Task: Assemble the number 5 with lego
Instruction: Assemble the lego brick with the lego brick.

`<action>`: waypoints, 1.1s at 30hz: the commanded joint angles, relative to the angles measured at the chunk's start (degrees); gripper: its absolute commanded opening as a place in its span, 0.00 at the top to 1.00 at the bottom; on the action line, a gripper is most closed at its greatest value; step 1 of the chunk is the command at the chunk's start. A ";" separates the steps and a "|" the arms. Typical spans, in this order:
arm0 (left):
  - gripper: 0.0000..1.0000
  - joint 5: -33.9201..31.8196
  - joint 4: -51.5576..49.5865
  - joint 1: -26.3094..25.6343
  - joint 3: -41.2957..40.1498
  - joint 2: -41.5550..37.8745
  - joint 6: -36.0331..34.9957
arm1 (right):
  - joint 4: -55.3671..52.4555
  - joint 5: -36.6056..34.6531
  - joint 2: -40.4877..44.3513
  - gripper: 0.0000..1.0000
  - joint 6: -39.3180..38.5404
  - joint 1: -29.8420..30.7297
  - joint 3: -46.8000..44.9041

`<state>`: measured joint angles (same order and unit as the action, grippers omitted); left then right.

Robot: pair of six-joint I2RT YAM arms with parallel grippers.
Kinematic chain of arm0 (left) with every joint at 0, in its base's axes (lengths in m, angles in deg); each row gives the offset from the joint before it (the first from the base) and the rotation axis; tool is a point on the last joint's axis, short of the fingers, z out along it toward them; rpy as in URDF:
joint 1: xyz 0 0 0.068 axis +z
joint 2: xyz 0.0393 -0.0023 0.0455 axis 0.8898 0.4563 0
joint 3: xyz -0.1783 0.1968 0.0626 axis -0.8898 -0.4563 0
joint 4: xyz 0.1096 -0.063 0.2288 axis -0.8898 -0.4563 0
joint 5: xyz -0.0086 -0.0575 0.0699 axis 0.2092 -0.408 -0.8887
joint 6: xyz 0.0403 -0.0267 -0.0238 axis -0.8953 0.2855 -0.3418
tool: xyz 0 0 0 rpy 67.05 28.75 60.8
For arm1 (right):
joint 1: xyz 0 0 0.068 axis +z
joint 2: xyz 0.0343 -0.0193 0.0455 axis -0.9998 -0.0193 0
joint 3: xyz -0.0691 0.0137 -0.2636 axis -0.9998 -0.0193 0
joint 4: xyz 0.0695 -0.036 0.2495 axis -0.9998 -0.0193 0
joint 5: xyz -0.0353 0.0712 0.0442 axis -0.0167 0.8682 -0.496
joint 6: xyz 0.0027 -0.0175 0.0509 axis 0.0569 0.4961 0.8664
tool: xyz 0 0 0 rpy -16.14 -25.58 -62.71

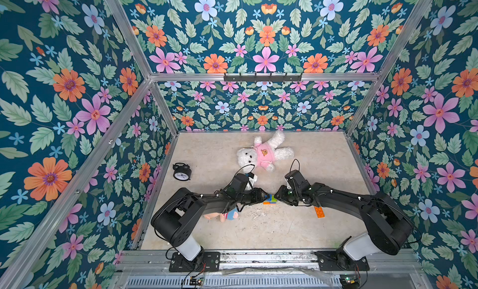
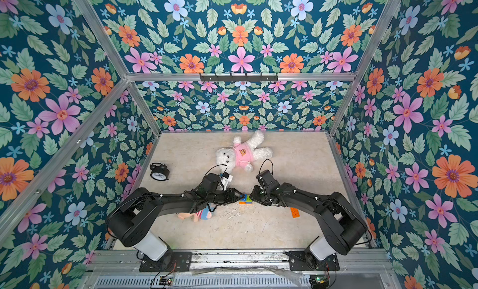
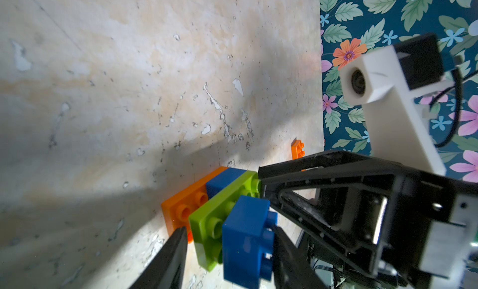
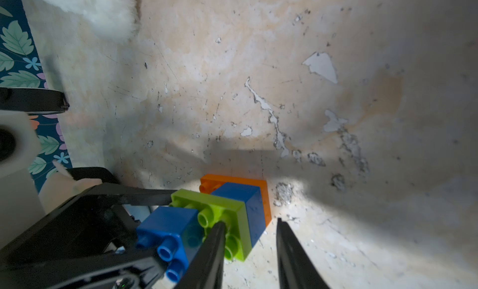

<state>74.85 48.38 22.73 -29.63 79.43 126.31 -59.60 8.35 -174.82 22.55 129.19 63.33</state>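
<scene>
A lego stack (image 1: 270,199) (image 2: 245,199) sits mid-table between both grippers: orange base (image 3: 186,205), blue brick (image 3: 225,180), lime green brick (image 3: 207,223), and a second blue brick (image 3: 245,238) on the studded end. My left gripper (image 3: 229,228) (image 1: 266,197) spans the whole stack, with one finger on the end blue brick's studs and the other by the orange base. My right gripper (image 4: 249,221) (image 1: 276,197) clamps the green, blue and orange layers, with one finger on the green studs. A loose orange brick (image 1: 319,212) (image 3: 297,148) lies under the right arm. I cannot tell whether the stack touches the table.
A white teddy in a pink shirt (image 1: 263,152) lies behind the grippers. A black alarm clock (image 1: 181,171) stands at the back left. A small plush doll (image 1: 227,215) lies under the left arm. Floral walls enclose the table on three sides.
</scene>
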 commanded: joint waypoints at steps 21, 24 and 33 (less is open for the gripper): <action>0.48 -2.87 -1.15 0.03 -0.64 -1.29 -0.50 | -9.10 -1.43 -2.83 0.59 -3.51 1.34 3.50; 0.47 -2.67 -1.64 0.01 -0.38 -1.39 -1.08 | -9.00 -1.87 -1.68 0.62 -3.60 1.47 2.99; 0.49 -3.32 -3.04 -0.04 2.12 -0.95 -2.38 | -8.85 -1.00 -2.19 0.68 -4.01 1.53 3.45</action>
<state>72.40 46.59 22.71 -28.17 78.62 125.56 -65.34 8.20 -176.59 19.04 130.68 66.93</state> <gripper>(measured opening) 0.504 0.316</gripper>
